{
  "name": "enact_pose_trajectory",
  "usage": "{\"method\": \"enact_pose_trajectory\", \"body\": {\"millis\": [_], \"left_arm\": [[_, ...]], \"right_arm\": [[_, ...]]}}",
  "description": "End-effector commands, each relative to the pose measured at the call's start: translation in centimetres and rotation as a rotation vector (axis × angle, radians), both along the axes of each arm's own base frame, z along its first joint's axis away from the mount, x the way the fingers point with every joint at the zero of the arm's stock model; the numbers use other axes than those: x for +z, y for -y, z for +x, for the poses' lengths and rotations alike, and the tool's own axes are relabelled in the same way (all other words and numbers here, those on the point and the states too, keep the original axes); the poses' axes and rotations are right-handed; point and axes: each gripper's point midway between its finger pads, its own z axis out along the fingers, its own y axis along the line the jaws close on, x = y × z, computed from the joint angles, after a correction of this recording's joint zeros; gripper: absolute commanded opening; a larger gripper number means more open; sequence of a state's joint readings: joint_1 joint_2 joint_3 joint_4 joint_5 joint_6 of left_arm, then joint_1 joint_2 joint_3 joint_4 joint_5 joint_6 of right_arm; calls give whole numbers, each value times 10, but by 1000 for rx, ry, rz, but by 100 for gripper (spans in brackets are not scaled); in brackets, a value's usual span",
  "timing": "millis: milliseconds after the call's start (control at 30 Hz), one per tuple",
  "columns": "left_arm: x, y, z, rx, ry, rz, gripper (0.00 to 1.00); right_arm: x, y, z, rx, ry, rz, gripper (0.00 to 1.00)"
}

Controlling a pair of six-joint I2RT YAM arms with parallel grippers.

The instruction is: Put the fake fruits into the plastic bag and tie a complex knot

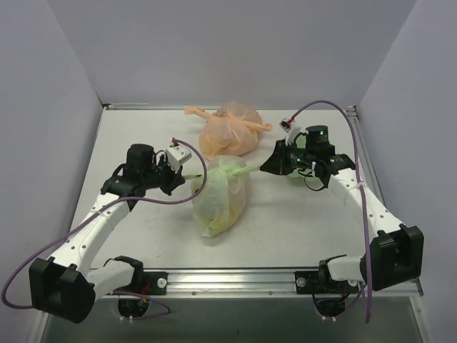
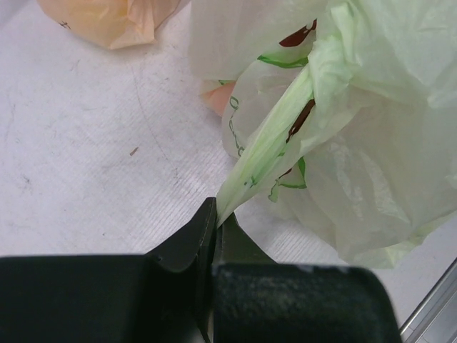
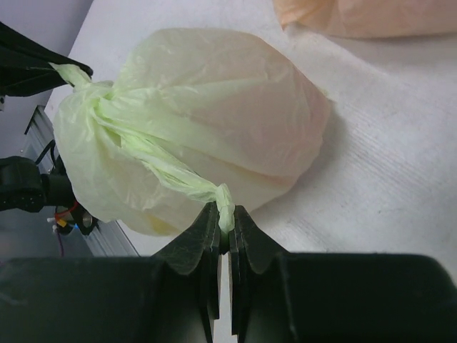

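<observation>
Yanking these strands hard looks risky imo. Left fingers (image 2: 187,241) are clamped on one stretched handle strand (image 2: 275,136) of the plastic bag (image 1: 220,196). Right fingers (image 3: 196,241) pinch just the tip of the other twisted strand (image 3: 164,168), w/ a knot (image 3: 100,93) already between. Bag sits mid table (image 1: 143,136), right by the orange bag (image 1: 230,128). Thin film could tear, or a tip slip out b/c so little is gripped. Fake fruits barely show thru it. Print on bag: green + dark red marks, too crumpled to read.
</observation>
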State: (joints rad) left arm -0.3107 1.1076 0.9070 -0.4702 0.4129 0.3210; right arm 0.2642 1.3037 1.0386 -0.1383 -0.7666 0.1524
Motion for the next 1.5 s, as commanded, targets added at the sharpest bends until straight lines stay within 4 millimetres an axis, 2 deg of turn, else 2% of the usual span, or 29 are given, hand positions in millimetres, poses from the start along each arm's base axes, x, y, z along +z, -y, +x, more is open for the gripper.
{"method": "enact_pose_trajectory", "body": {"millis": [0, 167, 300, 400, 500, 533, 600, 633, 667, 700, 733, 767, 800, 867, 933, 1033, 1100, 1200, 1267, 1400, 1467], "left_arm": [[-44, -78, -9, 232, -125, 243, 0], [-60, -99, -10, 274, -162, 317, 0], [-71, -110, -11, 294, -186, 367, 0], [-75, -110, -11, 279, -197, 368, 0], [-67, -91, -12, 190, -187, 297, 0], [-62, -82, -12, 156, -176, 267, 0], [-55, -75, -10, 126, -163, 249, 0], [-50, -71, -10, 110, -151, 230, 0], [-43, -64, -9, 85, -137, 204, 0], [-39, -60, -9, 69, -133, 187, 0], [-34, -57, -9, 58, -118, 172, 0], [-29, -54, -9, 43, -105, 163, 0], [-26, -48, -10, 21, -99, 142, 0], [-20, -44, -12, 2, -88, 120, 0], [-15, -37, -13, -26, -81, 92, 0], [-8, -31, -12, -42, -72, 67, 0], [-4, -29, -11, -47, -65, 59, 0], [0, -27, -9, -50, -60, 51, 0], [3, -25, -7, -54, -51, 46, 0], [7, -22, -4, -53, -38, 39, 0], [9, -21, -3, -51, -30, 39, 0]], "right_arm": [[-33, 88, 34, -355, -61, -232, 0], [-72, 124, 30, -449, -169, -307, 0], [-89, 143, 30, -495, -213, -350, 0], [-96, 143, 29, -477, -228, -353, 0], [-86, 119, 28, -351, -207, -260, 0], [-76, 101, 24, -258, -197, -188, 0], [-71, 85, 13, -103, -117, -257, 10], [-59, 83, 13, -61, -32, -280, 15], [-52, 78, 12, -15, 36, -307, 35], [-45, 76, 13, 18, 103, -345, 46], [-32, 66, 14, 107, 250, -426, 54], [-22, 60, 19, 134, 334, -454, 70], [-14, 55, 23, 158, 409, -476, 82], [7, 38, 34, 217, 595, -512, 95], [13, 23, 41, 260, 694, -528, 97], [25, -13, 51, 386, 940, -571, 100], [21, -28, 48, 466, 1003, -580, 100], [3, -54, 40, 622, 1077, -617, 100], [-8, -62, 35, 693, 1082, -626, 100], [-21, -83, 37, 778, 1096, -628, 100], [-18, -89, 42, 789, 1115, -631, 94]]}}
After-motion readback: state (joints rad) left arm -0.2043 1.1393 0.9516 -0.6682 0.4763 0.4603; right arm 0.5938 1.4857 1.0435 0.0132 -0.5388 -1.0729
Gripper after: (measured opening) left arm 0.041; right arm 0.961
